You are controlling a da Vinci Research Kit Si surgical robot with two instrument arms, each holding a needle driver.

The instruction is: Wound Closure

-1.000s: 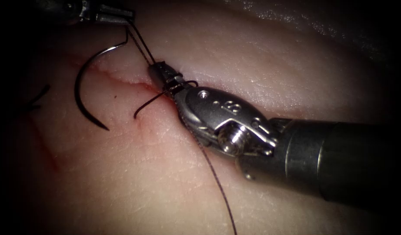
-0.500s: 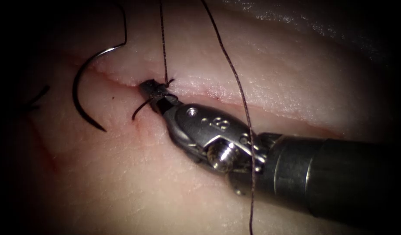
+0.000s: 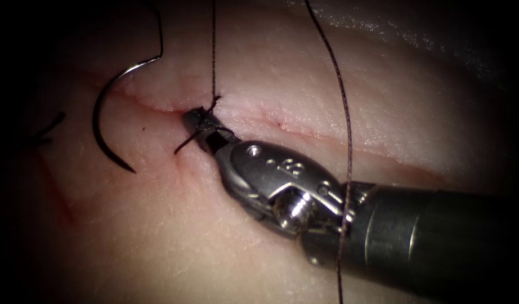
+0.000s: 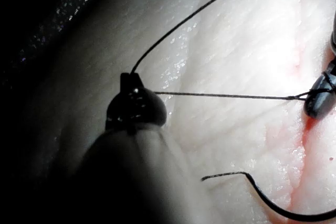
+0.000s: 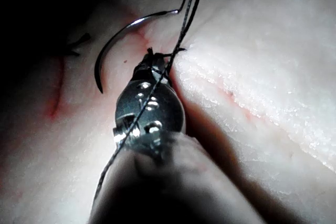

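Observation:
My right tool (image 3: pixel 196 119) lies across the cut (image 3: pixel 304 135) with its jaws shut on the short thread tail (image 3: pixel 183 145) at a knot. From that knot a taut thread (image 3: pixel 213 56) runs straight up. In the left wrist view my left tool (image 4: pixel 131 80) is shut on this thread (image 4: pixel 226 96), which stretches to the right tool's tip (image 4: pixel 318 100). A second long strand (image 3: pixel 341 112) hangs across the right tool's wrist. The curved needle (image 3: pixel 95 121) lies free on the tissue at the cut's left end, held by neither tool, with its point on the near side.
Cut ends of thread (image 3: pixel 45 128) lie at the far left. A faint streak of red fluid (image 3: pixel 57 191) marks the tissue below them. The right tool's thick shaft (image 3: pixel 439 236) covers the near right part of the tissue.
The left tool has risen out of the endoscope view, pulling the thread upward. The loop around the right jaws has drawn tight at the cut. The long strand has swung over the right tool's wrist.

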